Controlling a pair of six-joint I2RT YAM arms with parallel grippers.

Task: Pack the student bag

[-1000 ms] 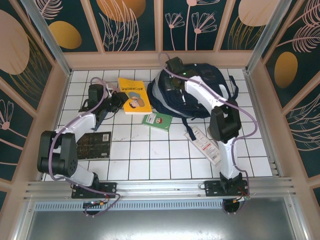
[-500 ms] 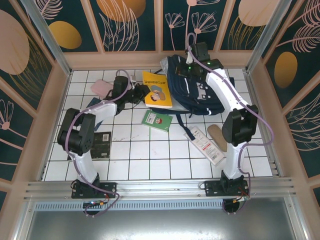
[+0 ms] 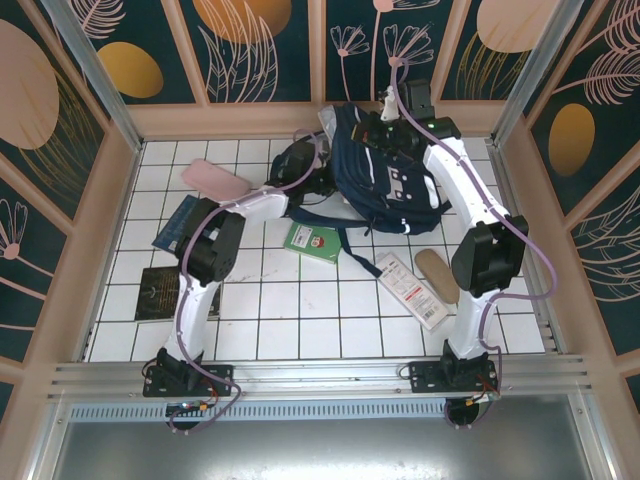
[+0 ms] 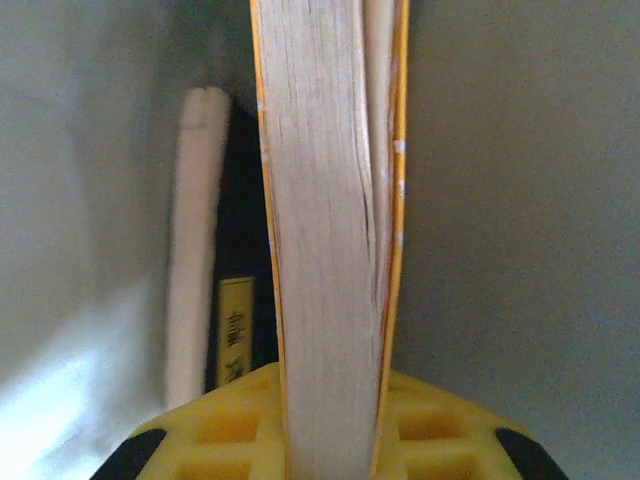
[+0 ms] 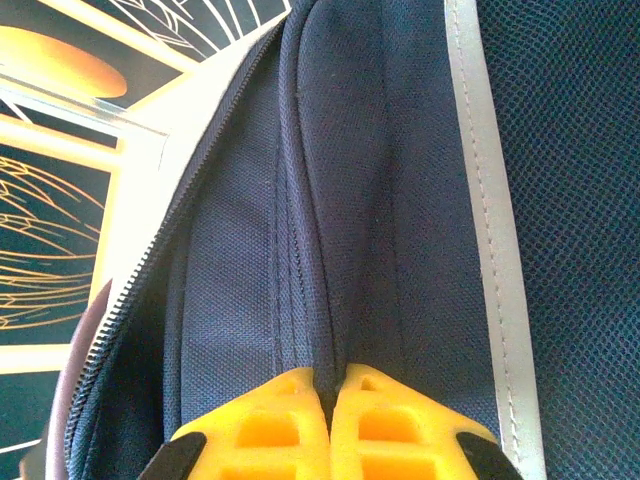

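**gridwatcher:** ok, what are the two grippers actually doing here?

**yam_fan:** The left gripper (image 4: 335, 430) has its yellow pads clamped on a yellow-covered paperback book (image 4: 325, 220). It's held edge-on, with the cream page block pointing up and away from the wrist camera. There's pale grey fabric (image 4: 520, 200) close on both sides. Just left of the book stands a dark book spine with a yellow label (image 4: 235, 335) and a white edge next to it.

**gridwatcher:** and the right one?

**yam_fan:** The right gripper (image 5: 330, 400) is fully closed, pinching a fold of the dark navy fabric backpack (image 5: 400, 150). The bag's white stripe runs right beside the pads, and an open zip edge curves off to the left.

**gridwatcher:** where's the bag on the table?

**yam_fan:** From above, the backpack (image 3: 390, 185) sits at the far side of the white tiled table (image 3: 300, 320), right of centre, close to the back wall. The right gripper (image 3: 383, 122) is at its far top end, and the left gripper (image 3: 305, 170) is against its left side.

**gridwatcher:** other stuff lying around?

**yam_fan:** A small green booklet (image 3: 313, 241) sits just in front of the bag, and a long white packet (image 3: 410, 290) has a tan oval piece (image 3: 435, 272) beside it. A pink pouch (image 3: 215, 180) is over on the left, with a blue notebook (image 3: 175, 222) and a black book (image 3: 165, 292) nearer the arm bases.
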